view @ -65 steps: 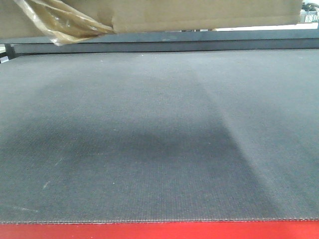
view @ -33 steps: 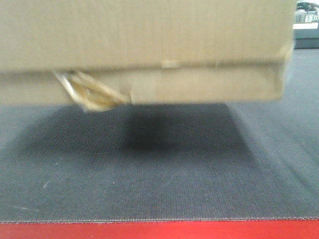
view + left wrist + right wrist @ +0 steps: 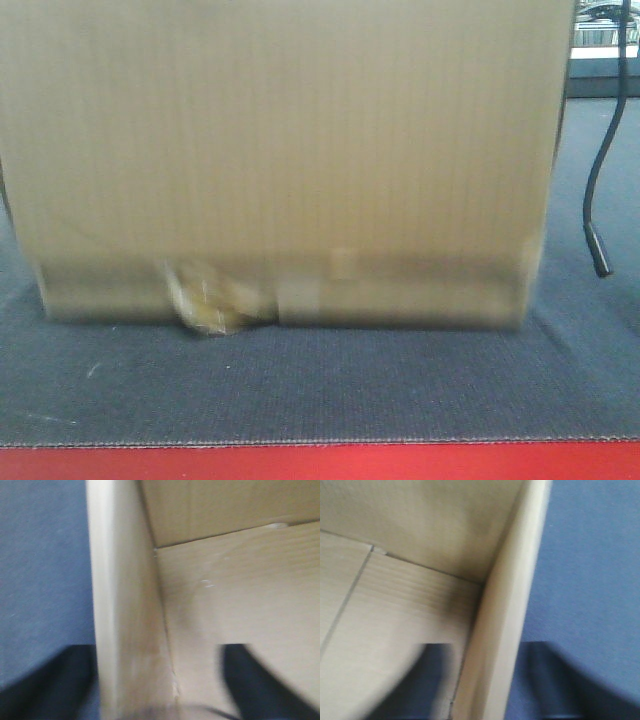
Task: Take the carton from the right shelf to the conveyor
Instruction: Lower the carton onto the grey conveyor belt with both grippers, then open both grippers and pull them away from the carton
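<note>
The carton (image 3: 280, 150) is a wide brown cardboard box that fills most of the front view, blurred. Its bottom edge is at the conveyor (image 3: 320, 385), with a scrap of yellowish tape (image 3: 210, 300) at its lower left. My left gripper (image 3: 155, 650) straddles the carton's left wall (image 3: 125, 630). One finger is outside over the belt, and the inner finger stands well off the wall. My right gripper (image 3: 490, 647) straddles the right wall (image 3: 495, 645) with both fingers close against it. The right shelf is out of view.
The belt's red edge strip (image 3: 320, 463) runs along the near side. A black cable (image 3: 600, 200) hangs down at the right of the carton. Belt shows in front of the carton and to its right.
The carton has come down from the top of the front view to the belt and now fills most of that view. The hanging cable has come into sight.
</note>
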Action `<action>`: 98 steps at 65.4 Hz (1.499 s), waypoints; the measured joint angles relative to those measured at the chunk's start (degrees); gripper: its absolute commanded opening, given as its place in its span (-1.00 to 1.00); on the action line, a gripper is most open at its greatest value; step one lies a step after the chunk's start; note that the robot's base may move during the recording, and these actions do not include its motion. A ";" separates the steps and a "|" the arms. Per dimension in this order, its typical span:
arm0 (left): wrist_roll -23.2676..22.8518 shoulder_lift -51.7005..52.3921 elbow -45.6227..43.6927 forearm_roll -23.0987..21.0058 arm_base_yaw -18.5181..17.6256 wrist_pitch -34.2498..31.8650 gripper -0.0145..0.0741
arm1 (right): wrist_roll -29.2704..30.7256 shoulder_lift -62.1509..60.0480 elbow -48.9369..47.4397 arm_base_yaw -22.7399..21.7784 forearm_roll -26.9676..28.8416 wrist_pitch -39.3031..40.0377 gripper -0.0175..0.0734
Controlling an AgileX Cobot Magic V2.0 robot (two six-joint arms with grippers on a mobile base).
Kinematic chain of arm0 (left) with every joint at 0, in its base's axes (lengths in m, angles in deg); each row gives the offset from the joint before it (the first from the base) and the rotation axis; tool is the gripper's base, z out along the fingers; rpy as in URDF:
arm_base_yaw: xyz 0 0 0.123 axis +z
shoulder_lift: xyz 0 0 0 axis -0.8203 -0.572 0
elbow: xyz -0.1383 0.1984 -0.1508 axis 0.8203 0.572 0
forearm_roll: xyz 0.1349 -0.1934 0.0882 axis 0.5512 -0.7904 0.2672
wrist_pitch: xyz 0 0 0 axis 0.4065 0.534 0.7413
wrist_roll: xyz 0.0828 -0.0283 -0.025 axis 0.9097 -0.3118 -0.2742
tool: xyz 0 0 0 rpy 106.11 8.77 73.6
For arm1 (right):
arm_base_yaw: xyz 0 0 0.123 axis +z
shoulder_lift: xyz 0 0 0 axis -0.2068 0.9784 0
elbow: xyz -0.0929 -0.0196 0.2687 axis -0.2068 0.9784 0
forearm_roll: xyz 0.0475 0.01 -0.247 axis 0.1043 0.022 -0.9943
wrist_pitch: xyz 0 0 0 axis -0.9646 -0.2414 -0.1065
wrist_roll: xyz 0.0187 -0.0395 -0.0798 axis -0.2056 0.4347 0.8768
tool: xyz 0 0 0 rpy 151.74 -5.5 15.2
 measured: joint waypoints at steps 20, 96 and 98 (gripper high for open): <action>0.88 1.71 0.00 -1.34 -0.13 1.29 0.64 | -0.83 -2.64 0.00 0.00 0.11 0.11 0.61; 8.57 53.28 58.59 -10.54 18.84 -32.57 -0.64 | -3.67 -48.81 53.57 -15.16 -0.37 22.05 -0.74; 8.57 55.02 61.45 -10.66 18.84 -34.15 -0.64 | -3.67 -50.57 55.74 -15.16 -0.37 23.42 -0.74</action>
